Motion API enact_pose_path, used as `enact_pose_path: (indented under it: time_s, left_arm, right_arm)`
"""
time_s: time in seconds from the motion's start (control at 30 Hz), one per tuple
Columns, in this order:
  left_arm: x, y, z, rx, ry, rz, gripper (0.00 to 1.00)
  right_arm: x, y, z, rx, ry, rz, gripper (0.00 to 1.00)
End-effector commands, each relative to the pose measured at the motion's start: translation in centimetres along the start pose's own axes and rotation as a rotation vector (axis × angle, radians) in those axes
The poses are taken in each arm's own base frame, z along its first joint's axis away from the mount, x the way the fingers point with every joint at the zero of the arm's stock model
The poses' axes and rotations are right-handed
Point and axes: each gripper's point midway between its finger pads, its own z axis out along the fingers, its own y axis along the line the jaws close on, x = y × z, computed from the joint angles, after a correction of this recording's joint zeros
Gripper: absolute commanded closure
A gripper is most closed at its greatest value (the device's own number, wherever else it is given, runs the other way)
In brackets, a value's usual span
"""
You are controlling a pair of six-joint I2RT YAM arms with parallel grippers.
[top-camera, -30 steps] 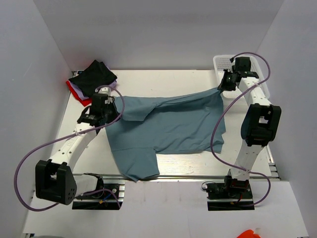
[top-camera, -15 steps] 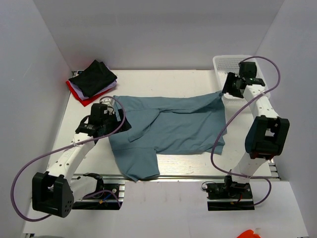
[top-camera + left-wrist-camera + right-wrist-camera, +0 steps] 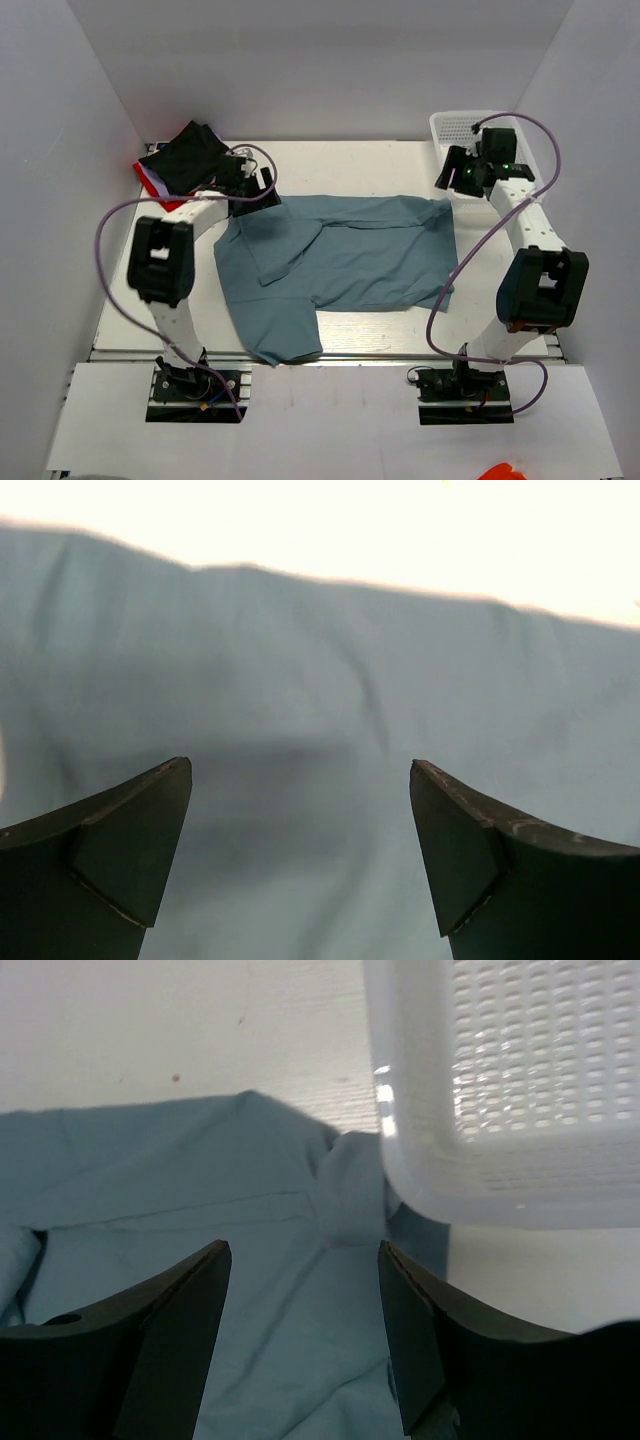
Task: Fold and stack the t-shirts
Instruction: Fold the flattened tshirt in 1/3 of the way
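Your blue-teal t-shirt lies spread flat in the middle of the table. Its far edge runs straight from about 10 o'clock to 2 o'clock, and one sleeve trails down to the table's near edge at 7 o'clock. On the shirt's 9 o'clock side a smaller flap of cloth lies folded over the body.

Your left gripper hangs over the shirt's 10 o'clock corner. Its wrist camera shows both fingers spread wide. Only smooth blue cloth fills the gap between them and nothing is pinched, so that claw is released.

Your right gripper sits at the shirt's 2 o'clock corner, just beside the white mesh basket. Its own camera shows its fingers parted above the cloth. A hem seam and a small pucker of fabric lie between them, ungripped, so this claw is released too. In that view the shirt's corner runs right up to the basket's near wall; you cannot tell whether the cloth goes under it.

The other tees are piled in the table's 10 o'clock corner, well clear of the spread shirt. A crumpled black t-shirt lies on top, and a red t-shirt shows under its near edge. The left arm's purple cable loops out towards 9 o'clock.
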Motion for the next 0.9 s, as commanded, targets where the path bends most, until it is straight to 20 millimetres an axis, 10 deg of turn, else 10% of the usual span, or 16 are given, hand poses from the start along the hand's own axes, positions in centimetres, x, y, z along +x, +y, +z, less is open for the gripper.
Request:
enact_pose_path:
  time_s: [0.0,0.17,0.47,0.73,0.87]
  left_arm:
    - [-0.9,0.4,4.4,0.017,0.027,0.001,0.00]
    - [4.1,5.6,7.7,-0.110,0.206,-0.045,0.00]
    - [6.7,17.2,3.6,-0.496,0.256,-0.091,0.00]
    - [2.8,16.9,4.9,-0.349,0.196,0.076,0.00]
    - [2.4,16.9,5.1,-0.346,0.199,0.099,0.00]
  right_arm:
    - [1.3,3.1,0.2,-0.137,0.022,-0.051,0.33]
    - [3.7,6.9,1.7,-0.213,0.075,-0.126,0.33]
    - [5.6,12.4,6.0,-0.273,0.137,-0.184,0.33]
    - [3.6,14.7,13.1,-0.285,0.110,-0.179,0.33]
    - [0.7,18.1,13.4,-0.403,0.059,-0.225,0.33]
